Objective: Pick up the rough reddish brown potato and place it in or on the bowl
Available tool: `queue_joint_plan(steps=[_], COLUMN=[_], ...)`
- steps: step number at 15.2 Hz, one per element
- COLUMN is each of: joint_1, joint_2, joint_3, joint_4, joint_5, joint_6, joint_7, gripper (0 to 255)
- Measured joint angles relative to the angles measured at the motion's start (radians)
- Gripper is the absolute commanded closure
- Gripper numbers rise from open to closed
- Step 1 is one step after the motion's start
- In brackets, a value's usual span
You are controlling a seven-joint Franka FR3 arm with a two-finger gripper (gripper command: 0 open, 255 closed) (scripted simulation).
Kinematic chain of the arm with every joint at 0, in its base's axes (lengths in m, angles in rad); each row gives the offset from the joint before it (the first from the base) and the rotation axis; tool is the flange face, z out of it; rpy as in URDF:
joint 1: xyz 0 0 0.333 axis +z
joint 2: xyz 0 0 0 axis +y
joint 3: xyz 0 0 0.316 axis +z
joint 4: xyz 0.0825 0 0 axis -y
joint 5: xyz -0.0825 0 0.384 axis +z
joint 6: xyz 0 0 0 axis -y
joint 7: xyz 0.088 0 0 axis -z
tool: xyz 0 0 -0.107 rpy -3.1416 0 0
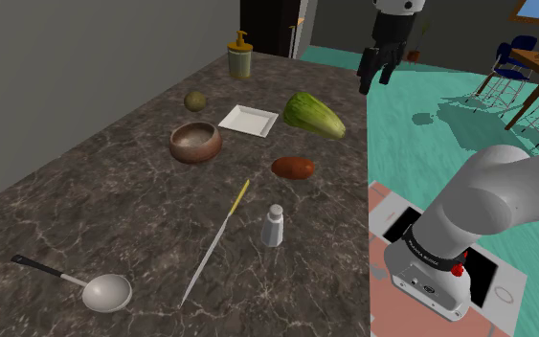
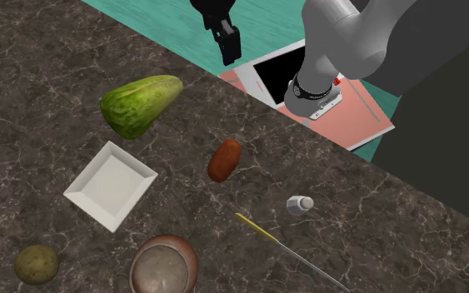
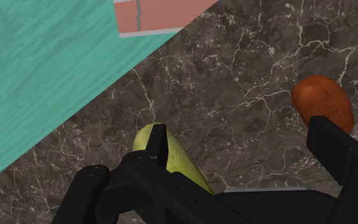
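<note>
Hovering high, gripper [image 1: 375, 77] fingers wide, empty | potato [image 1: 293, 168]: likely firm, light, rough-skinned, grippy | take it across the short middle.

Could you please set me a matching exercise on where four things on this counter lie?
1. rough reddish brown potato
2. white square plate
3. grey long-handled ladle
4. olive pump bottle

A. shoulder view's lower left
B. between brown bowl and green lettuce
C. highest in the shoulder view
D. between lettuce and white shaker

Pairs: 1-D, 2-B, 3-A, 4-C.
</note>
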Motion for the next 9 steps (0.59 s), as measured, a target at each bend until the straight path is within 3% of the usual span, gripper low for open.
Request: queue_joint_plan(steps=[3, 9], joint_1=[0.018, 0.1], joint_2=[0.0, -0.001], joint_3=[0.007, 0.03], joint_4=[-0.034, -0.207], joint_5=[0.007, 0.03], joint_6=[0.045, 0.274], joint_7=[-0.013, -0.088], gripper=[0, 0])
